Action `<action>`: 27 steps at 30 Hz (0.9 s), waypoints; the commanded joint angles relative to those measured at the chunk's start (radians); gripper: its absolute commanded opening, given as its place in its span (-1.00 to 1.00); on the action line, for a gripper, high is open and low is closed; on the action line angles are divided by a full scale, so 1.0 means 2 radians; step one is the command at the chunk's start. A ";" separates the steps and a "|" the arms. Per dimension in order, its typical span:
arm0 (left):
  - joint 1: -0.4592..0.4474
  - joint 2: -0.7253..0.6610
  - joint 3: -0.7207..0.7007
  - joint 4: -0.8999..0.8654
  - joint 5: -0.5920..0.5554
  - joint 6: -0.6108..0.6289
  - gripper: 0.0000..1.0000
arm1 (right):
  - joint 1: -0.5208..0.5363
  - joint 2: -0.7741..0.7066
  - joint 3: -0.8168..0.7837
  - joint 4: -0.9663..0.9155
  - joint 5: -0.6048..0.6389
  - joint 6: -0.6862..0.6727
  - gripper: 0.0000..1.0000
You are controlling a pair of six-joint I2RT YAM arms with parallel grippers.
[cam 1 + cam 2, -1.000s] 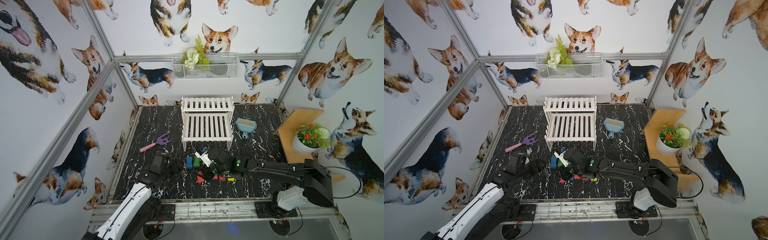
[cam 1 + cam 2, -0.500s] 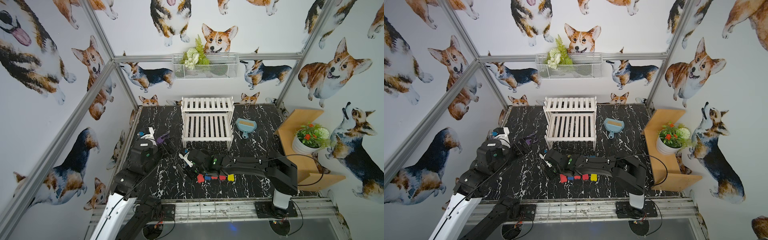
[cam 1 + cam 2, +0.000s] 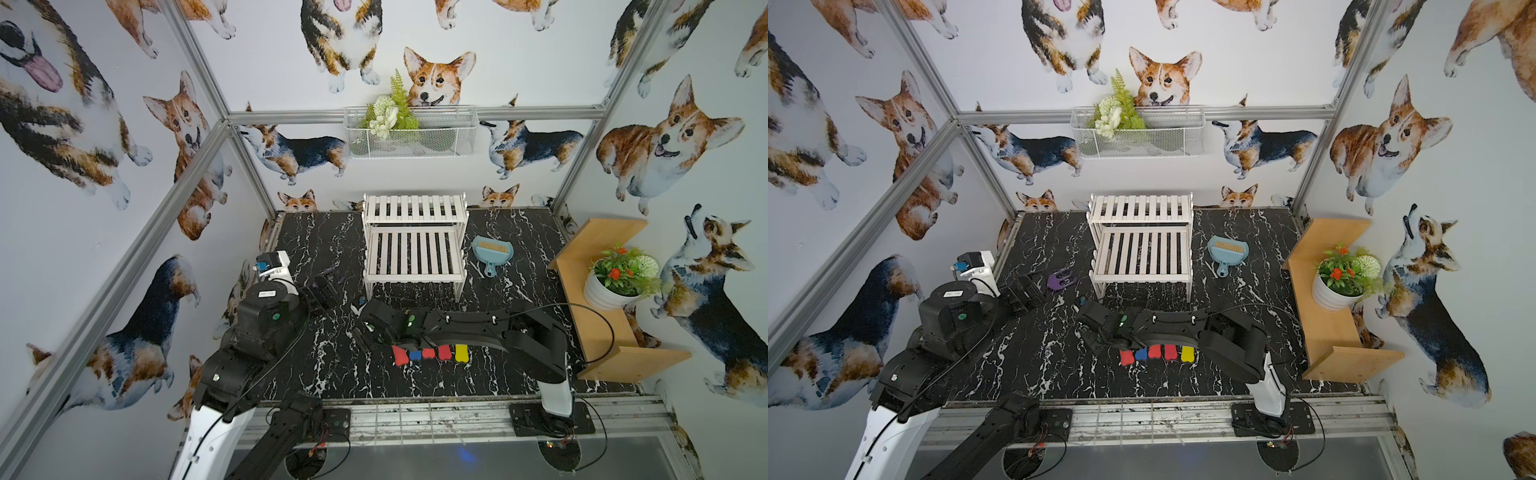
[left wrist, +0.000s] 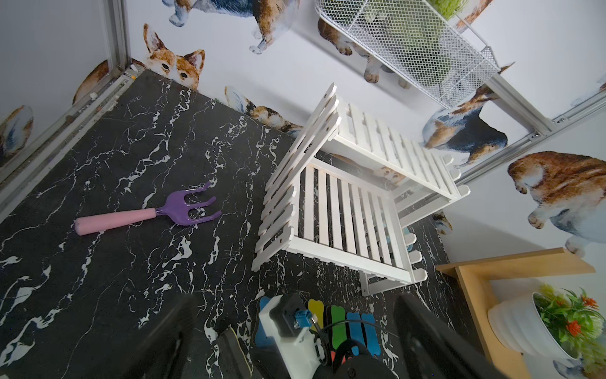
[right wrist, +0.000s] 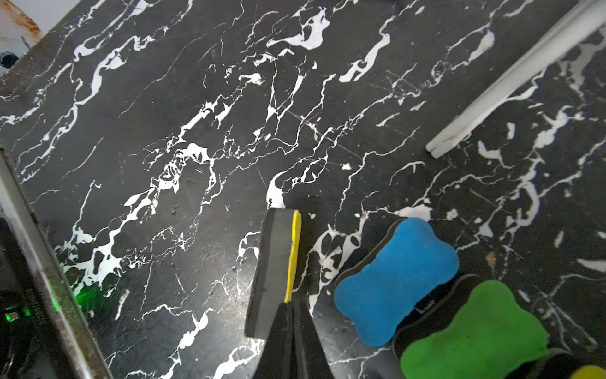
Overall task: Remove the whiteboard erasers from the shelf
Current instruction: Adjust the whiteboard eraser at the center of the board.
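Your left tool (image 3: 1029,291) swung back, spread wide, likely giving room. Your right tool (image 5: 290,305), pressed together, sits beside a yellow foam eraser (image 5: 278,262) on the black tabletop (image 5: 164,131); the white slatted shelf (image 3: 413,277) is bare.

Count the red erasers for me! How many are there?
3 red erasers, all on the table in one row: one at the end beside the blue eraser, two side by side between it and the yellow eraser. The right arm above may hide more.
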 commanded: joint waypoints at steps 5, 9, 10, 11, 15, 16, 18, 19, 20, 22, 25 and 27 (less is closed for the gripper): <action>0.000 0.001 0.009 -0.019 -0.026 0.018 0.99 | 0.016 0.036 0.036 -0.040 0.018 -0.018 -0.96; 0.000 0.000 0.009 -0.022 -0.030 0.020 0.99 | 0.042 0.039 0.059 -0.041 0.028 -0.034 -0.96; 0.000 0.000 0.008 -0.022 -0.029 0.020 0.99 | 0.048 0.038 0.060 -0.032 0.018 -0.038 -0.94; 0.000 0.000 0.006 -0.021 -0.029 0.020 0.99 | 0.052 0.040 0.064 -0.030 0.003 -0.039 -0.92; 0.001 0.000 0.001 -0.018 -0.026 0.019 0.99 | 0.061 0.054 0.078 -0.029 -0.030 -0.043 -0.76; 0.000 0.000 0.001 -0.019 -0.026 0.018 0.98 | 0.061 0.056 0.080 -0.028 -0.028 -0.043 -0.67; 0.001 0.000 0.001 -0.019 -0.025 0.018 0.99 | 0.060 0.052 0.083 -0.030 -0.003 -0.031 -0.48; 0.001 -0.001 0.001 -0.020 -0.025 0.019 0.99 | 0.059 0.046 0.078 -0.025 0.005 -0.027 -0.39; 0.000 -0.002 0.002 -0.021 -0.025 0.018 0.99 | 0.057 0.036 0.071 -0.020 0.015 -0.020 -0.25; 0.000 -0.003 0.003 -0.022 -0.027 0.020 0.99 | 0.051 0.022 0.060 -0.016 0.032 -0.006 -0.11; 0.000 -0.004 0.002 -0.022 -0.029 0.021 0.98 | 0.038 0.019 0.057 -0.027 0.034 0.014 -0.03; 0.000 -0.004 0.002 -0.023 -0.030 0.021 0.99 | 0.036 0.030 0.065 -0.042 0.034 0.019 -0.01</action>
